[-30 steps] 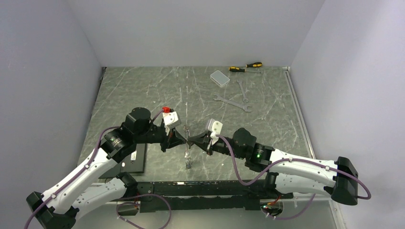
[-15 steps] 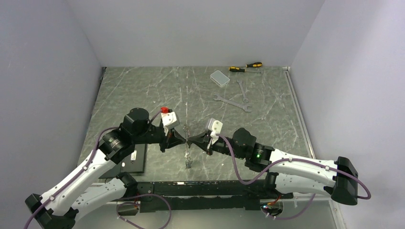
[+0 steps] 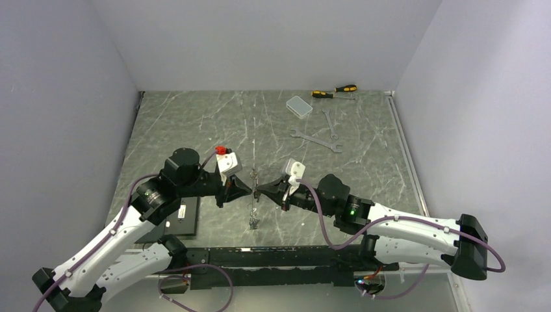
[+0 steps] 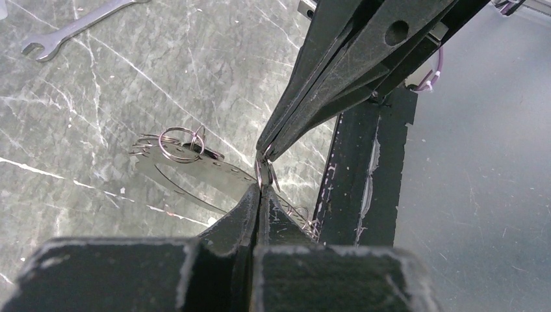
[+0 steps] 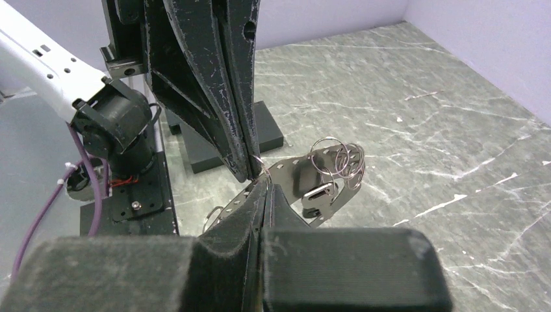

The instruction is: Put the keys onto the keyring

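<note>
Left end effector meets right end effector, both clamped.

Surface: grey-green marble-look slab w/ white veins, smooth, faint sheen. Left gripper & right gripper: matt black plastic, grainy, edges scuffed pale. Wire ring: thin bright metal. Perforated strip + small rings: polished metal, mirror-shiny. Wrench: satin silver metal.

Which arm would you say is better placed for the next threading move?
Right, narrowly: the left gripper and right gripper are both shut tip to tip on the keyring, but the right wrist view shows the hanging bunch nearer.
</note>
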Controlling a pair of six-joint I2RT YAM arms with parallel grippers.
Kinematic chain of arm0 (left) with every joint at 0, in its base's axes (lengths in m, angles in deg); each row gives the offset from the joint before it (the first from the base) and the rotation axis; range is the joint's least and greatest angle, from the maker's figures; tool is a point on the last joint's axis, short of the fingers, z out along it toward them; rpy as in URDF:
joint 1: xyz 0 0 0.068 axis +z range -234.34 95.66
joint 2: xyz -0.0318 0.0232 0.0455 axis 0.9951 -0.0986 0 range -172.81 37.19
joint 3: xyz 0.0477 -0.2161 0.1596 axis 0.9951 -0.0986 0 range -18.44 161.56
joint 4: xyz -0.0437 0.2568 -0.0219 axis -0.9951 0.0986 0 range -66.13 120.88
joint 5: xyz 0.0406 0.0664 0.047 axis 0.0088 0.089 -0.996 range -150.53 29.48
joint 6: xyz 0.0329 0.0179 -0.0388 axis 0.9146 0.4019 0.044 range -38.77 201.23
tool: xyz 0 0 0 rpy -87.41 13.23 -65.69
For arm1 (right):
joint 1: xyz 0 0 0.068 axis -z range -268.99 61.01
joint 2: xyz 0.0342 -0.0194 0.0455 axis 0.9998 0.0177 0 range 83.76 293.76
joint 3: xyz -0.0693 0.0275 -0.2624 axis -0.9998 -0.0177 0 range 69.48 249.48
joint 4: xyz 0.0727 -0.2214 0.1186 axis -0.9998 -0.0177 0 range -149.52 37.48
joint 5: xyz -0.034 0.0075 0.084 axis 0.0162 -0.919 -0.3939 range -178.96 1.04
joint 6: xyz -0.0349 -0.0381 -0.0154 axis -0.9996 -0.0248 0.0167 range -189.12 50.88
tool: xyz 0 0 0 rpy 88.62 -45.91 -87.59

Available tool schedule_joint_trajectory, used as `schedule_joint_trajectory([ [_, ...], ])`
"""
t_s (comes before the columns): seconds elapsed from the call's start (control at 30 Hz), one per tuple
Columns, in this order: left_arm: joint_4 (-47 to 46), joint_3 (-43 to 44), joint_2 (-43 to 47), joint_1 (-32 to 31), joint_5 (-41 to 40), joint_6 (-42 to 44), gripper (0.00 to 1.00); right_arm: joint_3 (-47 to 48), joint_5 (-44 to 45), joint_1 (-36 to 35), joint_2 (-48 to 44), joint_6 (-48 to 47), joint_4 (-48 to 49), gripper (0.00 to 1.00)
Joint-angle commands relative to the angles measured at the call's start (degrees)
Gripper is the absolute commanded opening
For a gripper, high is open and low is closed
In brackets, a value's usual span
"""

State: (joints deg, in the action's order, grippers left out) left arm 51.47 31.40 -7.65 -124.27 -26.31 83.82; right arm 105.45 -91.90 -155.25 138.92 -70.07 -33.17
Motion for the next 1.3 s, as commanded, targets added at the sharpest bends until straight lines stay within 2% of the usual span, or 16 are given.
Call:
schedule_joint_trajectory([
  [0.0, -2.5, 2.3, 1.2, -0.1, 2.2, 0.4, 0.00, 1.2, 2.5, 0.6, -1.0, 0.9, 2.4, 0.00],
  [0.27, -2.6, 2.0, 2.0, -0.1, 1.5, 0.4, 0.00, 1.1, 2.6, 0.6, -0.6, 2.9, 2.5, 0.00],
  [0.3, -2.6, 2.1, 1.8, 0.0, 1.5, 0.4, 0.00, 1.0, 2.6, 0.6, -0.5, 3.0, 2.4, 0.03],
  [0.43, -2.4, 2.1, 1.8, 0.0, 1.1, 0.5, 0.00, 1.3, 2.0, 0.6, -0.6, 3.4, 1.4, 0.25],
  [0.5, -2.4, 2.1, 1.9, 0.0, 0.7, 0.5, 0.00, 1.1, 2.0, 0.6, -1.2, 3.4, 1.2, 0.31],
  [0.73, -2.4, 2.1, 1.6, 0.0, 0.5, 0.6, 0.00, -0.1, 2.8, 0.6, -3.1, 3.4, 0.9, 0.33],
  [0.87, -2.3, 2.0, 1.7, -0.1, -0.1, 0.6, 0.00, -0.8, 7.8, 0.6, -3.9, 4.2, -1.2, 0.34],
  [0.97, -1.9, 2.2, 1.5, 0.0, -1.8, 0.7, 0.00, -1.8, 14.8, 0.6, -5.4, 8.7, -6.5, 0.37],
  [1.03, -1.7, 2.3, 1.5, 0.0, -1.9, 0.8, 0.00, -2.6, 20.1, 0.6, -7.1, 14.2, -13.3, 0.45],
  [1.17, -1.9, 2.1, 1.4, -0.1, -2.5, 0.8, 0.00, -2.5, 27.9, 0.6, -8.0, 29.2, -29.3, 0.51],
  [1.27, -1.4, 2.4, 1.0, 0.0, -2.9, 0.9, 0.00, 1.1, 31.9, 0.6, -3.9, 43.3, -45.4, 0.54],
])
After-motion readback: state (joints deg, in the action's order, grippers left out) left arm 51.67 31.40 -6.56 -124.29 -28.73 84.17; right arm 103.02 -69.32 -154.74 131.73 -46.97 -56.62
